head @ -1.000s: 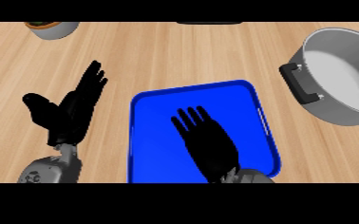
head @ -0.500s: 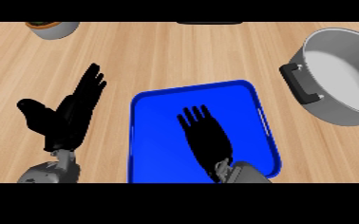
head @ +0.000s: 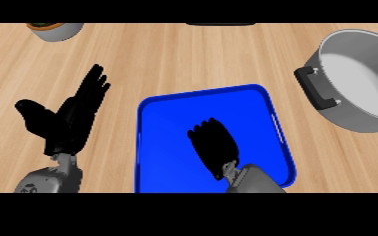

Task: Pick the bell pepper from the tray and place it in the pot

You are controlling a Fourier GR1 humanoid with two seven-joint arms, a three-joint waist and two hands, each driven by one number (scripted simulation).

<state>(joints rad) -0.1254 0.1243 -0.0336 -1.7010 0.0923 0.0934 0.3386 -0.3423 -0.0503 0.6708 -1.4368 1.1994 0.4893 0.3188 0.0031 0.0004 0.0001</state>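
There was a single view, taken as from the robot's head and aimed steeply down at the wooden table (head: 184,55). It sat close above the work area, so that only forearms and hands came in from the lower edge: the left hand (head: 70,117) at the view's left and the right hand (head: 215,147) lower and nearer the centre, the view not being mirrored. The blue tray (head: 166,115) filled the lower middle of the frame. The framing cut off the grey pot (head: 347,87) at the right edge and a small grey plant pot at the top left corner. With only one view, no part of the scene was shared with another.
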